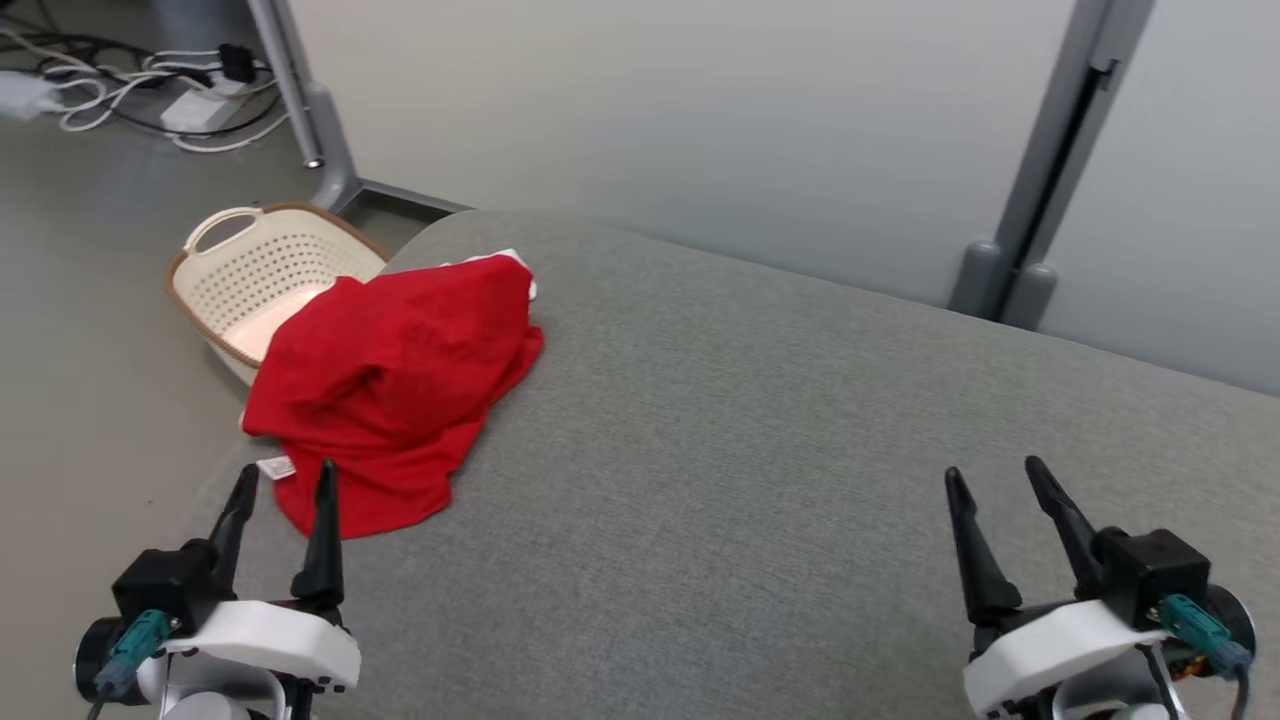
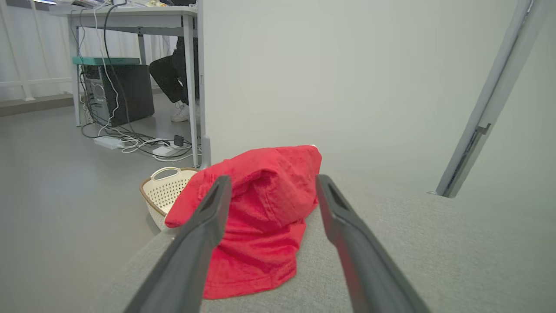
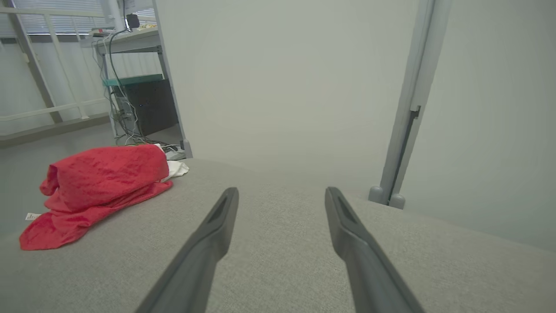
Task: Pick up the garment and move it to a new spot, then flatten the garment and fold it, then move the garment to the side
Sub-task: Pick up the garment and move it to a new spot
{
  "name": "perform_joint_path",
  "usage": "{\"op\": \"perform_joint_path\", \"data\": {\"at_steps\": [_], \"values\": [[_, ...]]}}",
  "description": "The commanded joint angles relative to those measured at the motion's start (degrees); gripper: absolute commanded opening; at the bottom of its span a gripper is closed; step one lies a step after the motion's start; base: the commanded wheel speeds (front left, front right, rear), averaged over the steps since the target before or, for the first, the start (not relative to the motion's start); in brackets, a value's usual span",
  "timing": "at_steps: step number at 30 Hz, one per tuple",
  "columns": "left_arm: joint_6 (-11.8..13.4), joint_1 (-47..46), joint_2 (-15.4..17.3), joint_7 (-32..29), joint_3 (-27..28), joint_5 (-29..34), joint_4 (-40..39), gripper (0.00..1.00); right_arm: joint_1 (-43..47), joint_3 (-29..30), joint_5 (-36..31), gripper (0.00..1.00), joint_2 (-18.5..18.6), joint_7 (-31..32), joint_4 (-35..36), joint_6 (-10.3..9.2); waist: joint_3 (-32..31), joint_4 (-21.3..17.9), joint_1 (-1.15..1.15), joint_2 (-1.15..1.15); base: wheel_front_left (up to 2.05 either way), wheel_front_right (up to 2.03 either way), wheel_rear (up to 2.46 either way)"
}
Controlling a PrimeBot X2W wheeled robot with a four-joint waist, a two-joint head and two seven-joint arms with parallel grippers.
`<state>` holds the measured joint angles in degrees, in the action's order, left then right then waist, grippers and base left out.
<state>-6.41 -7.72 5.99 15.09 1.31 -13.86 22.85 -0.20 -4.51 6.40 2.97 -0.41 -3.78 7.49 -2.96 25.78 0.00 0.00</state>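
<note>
A crumpled red garment (image 1: 395, 385) lies heaped at the left edge of the grey padded surface (image 1: 760, 480), with a bit of white cloth (image 1: 505, 260) poking out at its far end. My left gripper (image 1: 285, 480) hovers open just in front of the garment's near hem, nothing between its fingers. In the left wrist view the garment (image 2: 260, 213) sits straight ahead between the spread fingers (image 2: 204, 234). My right gripper (image 1: 990, 475) stands open over bare surface at the lower right. From the right wrist the garment (image 3: 97, 187) lies far to the left.
A cream perforated laundry basket (image 1: 255, 275) stands on the floor beside the surface's left edge, partly behind the garment. Cables and power strips (image 1: 190, 95) lie on the floor further back. A grey partition wall with metal posts (image 1: 1040, 200) borders the far side.
</note>
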Motion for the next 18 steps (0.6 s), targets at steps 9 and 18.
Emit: {"op": "perform_joint_path", "data": {"at_steps": [9, 18], "values": [[0.78, 1.63, -0.66, 0.07, 4.62, -0.60, -4.21, 1.00, -5.59, -4.24, 0.62, 1.00, 1.35, 0.63, -1.65, -0.01, 3.30, 4.16, 0.00, 0.00, 0.00, 0.00, 0.00], [0.22, 2.14, -1.73, 0.06, 5.24, 0.12, -5.20, 1.00, -6.91, -4.64, 1.31, 1.00, 1.94, -0.32, -3.33, -0.01, 3.76, 4.38, 0.00, 0.00, 0.00, 0.00, 0.00]]}}
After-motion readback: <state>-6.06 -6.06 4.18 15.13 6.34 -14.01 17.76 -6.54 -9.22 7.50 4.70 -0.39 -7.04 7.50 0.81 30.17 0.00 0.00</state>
